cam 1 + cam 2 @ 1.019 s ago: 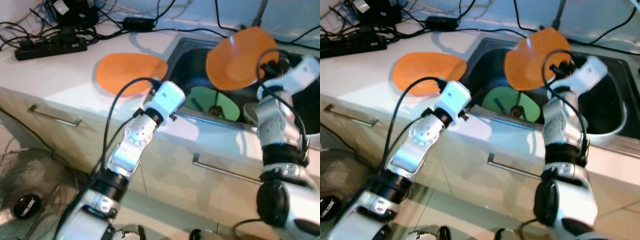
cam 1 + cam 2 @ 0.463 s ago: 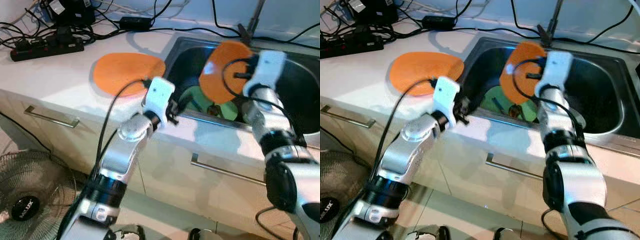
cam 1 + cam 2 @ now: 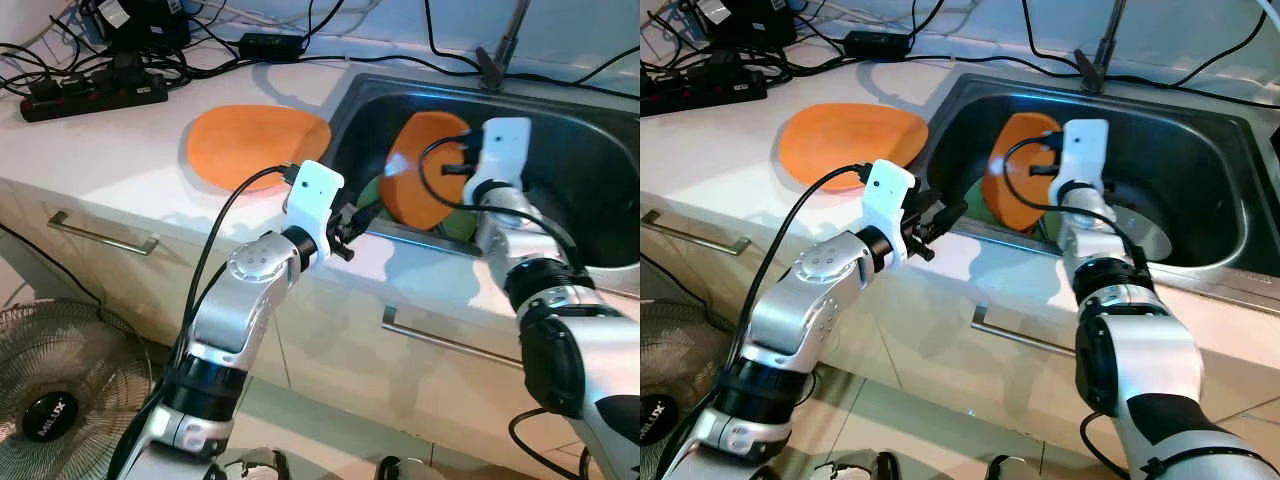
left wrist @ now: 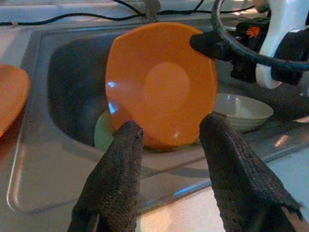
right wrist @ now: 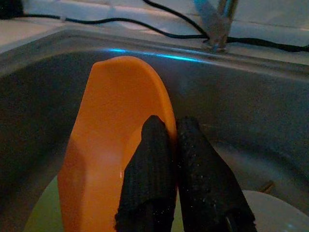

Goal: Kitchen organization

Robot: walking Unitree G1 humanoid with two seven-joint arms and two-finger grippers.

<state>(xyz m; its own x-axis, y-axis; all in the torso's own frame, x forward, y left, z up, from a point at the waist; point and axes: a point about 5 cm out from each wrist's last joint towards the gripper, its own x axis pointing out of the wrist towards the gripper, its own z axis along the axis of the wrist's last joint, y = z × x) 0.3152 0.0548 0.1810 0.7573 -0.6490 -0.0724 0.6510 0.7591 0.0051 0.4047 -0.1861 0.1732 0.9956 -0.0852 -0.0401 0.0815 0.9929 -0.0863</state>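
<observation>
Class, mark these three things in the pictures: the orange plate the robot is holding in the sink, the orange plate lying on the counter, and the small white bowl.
Held orange plate [image 4: 161,87], left wrist view, centre of its face.
Counter plate [image 3: 255,145], left eye view, middle of its top.
White bowl [image 4: 244,110], left wrist view, inner wall.

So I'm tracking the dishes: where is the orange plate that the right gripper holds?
The orange plate stands on edge inside the sink, pinched by the right gripper, above a green plate and beside a white bowl.
</observation>
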